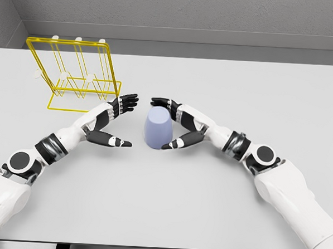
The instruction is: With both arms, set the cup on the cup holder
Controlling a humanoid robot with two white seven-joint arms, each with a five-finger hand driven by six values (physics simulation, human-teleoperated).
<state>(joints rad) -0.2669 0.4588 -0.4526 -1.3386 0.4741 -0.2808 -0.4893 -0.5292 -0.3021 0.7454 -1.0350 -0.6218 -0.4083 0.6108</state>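
A pale lavender cup (157, 128) stands upside down on the white table (207, 205), near the middle. The yellow wire cup holder (74, 75) with white-tipped pegs stands at the back left. My right hand (167, 124) is around the cup's right side, fingers spread behind it and thumb in front, close to its wall but not clearly gripping. My left hand (122, 119) hovers open just left of the cup, with a gap between them, its fingertips near the holder's front base.
A grey wall runs behind the table's far edge. The holder's base frame (84, 100) lies directly behind my left hand.
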